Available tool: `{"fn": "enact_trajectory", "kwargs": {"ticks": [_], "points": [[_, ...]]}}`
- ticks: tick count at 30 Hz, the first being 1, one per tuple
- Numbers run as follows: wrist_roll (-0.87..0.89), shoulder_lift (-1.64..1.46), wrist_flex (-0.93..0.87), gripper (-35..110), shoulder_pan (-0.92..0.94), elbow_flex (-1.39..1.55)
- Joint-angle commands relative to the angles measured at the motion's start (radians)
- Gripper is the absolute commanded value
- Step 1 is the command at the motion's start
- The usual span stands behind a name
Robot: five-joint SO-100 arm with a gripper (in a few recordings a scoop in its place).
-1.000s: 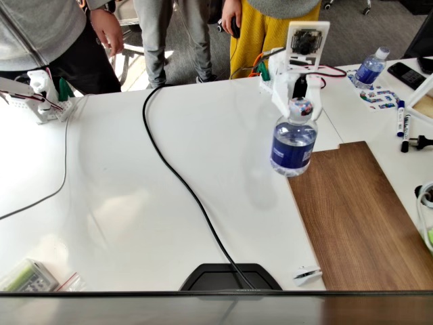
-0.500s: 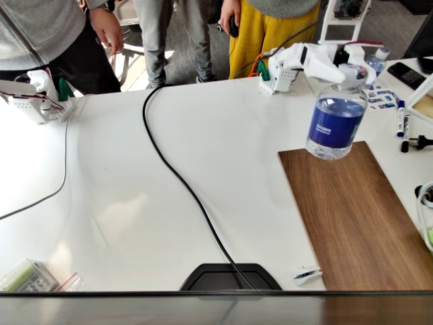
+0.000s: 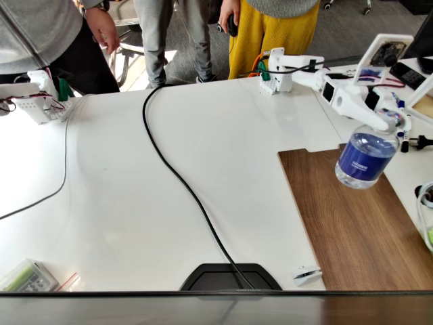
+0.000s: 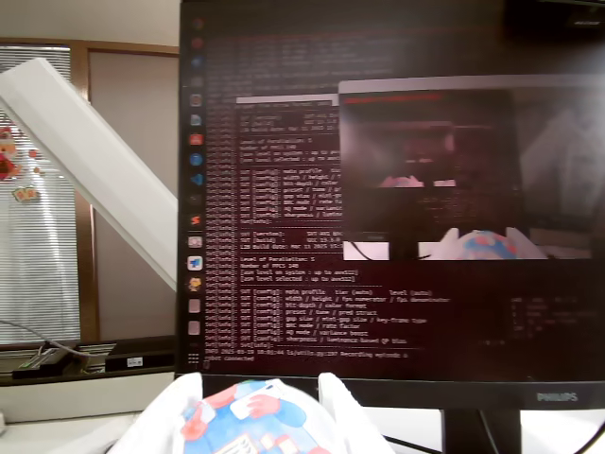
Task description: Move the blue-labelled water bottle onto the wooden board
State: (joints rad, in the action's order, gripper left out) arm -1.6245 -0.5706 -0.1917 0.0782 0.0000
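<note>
White tabletop (image 3: 203, 135) fills most of the fixed view, and the blue-labelled water bottle (image 3: 365, 159) hangs in the air over the far right corner of the wooden board (image 3: 352, 223), out at roughly 3 o'clock in the picture. It's tilted a bit, held by its neck in the gripper (image 3: 396, 122), whose white fingers are closed around the cap; in the wrist view you can see the red-and-blue cap (image 4: 250, 421) pinched between both fingers (image 4: 175, 416). A black cable (image 3: 183, 183) snakes across the table at about 9 o'clock from the bottle, and people (image 3: 274, 27) stand behind the table at 12.
</note>
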Motion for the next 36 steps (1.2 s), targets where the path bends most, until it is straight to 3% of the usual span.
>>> {"fn": "enact_trajectory", "kwargs": {"ticks": [1,36], "points": [[-0.029,-0.006,0.04,-1,-0.029,-0.064],[-0.031,0.393,0.198,-1,0.032,-0.074]]}}
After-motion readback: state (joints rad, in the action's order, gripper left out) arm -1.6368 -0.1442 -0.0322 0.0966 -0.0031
